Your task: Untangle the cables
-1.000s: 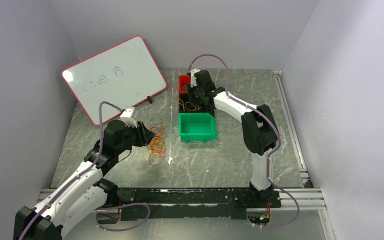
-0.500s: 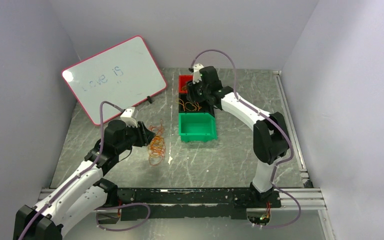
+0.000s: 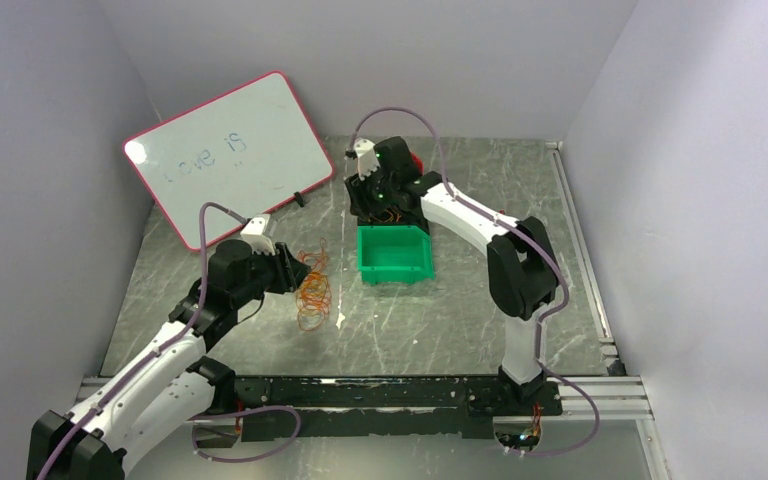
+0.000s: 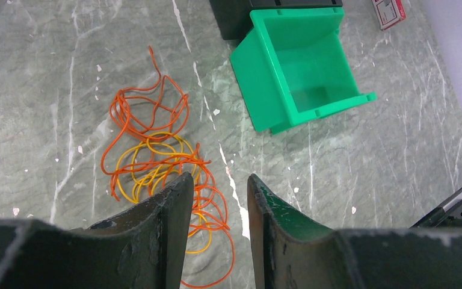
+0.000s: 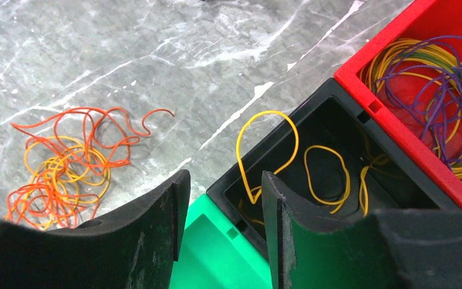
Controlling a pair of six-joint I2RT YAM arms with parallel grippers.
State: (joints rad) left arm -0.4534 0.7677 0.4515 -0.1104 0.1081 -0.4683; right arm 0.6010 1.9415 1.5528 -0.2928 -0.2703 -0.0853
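— What is nearest to the arm bases?
— The left tool (image 4: 218, 183). Its two fingers (image 4: 168, 208) stand parted by a moderate gap and they grip nothing. It is at the edge of the cables (image 4: 156, 159).
— Where do the cables lie?
— On the worktop (image 3: 440, 310), as one loose clump of orange and yellow loops. They are to the left of the green bin (image 4: 264, 90) and apart from it. Some loops run under the gap between the fingers. Whether the fingertips touch them, I cannot tell.
— What comes behind the green bin?
— A black bin (image 5: 322, 96) stands against its far side, and a red bin (image 5: 397, 117) stands against the black one.
— And the right tool?
— The right tool (image 5: 224, 177) is above the black bin, near the corner where it meets the green one. Its fingers are also parted, with nothing between them.
— Is something inside these bins?
— In the black one lie some yellow loops (image 5: 296, 139), and one of them reaches over the rim. In the red one there is a bundle of purple and yellow wire (image 5: 445, 90).
— And farthest?
— A whiteboard (image 3: 230, 155) with a pink frame stands tilted at the back left.
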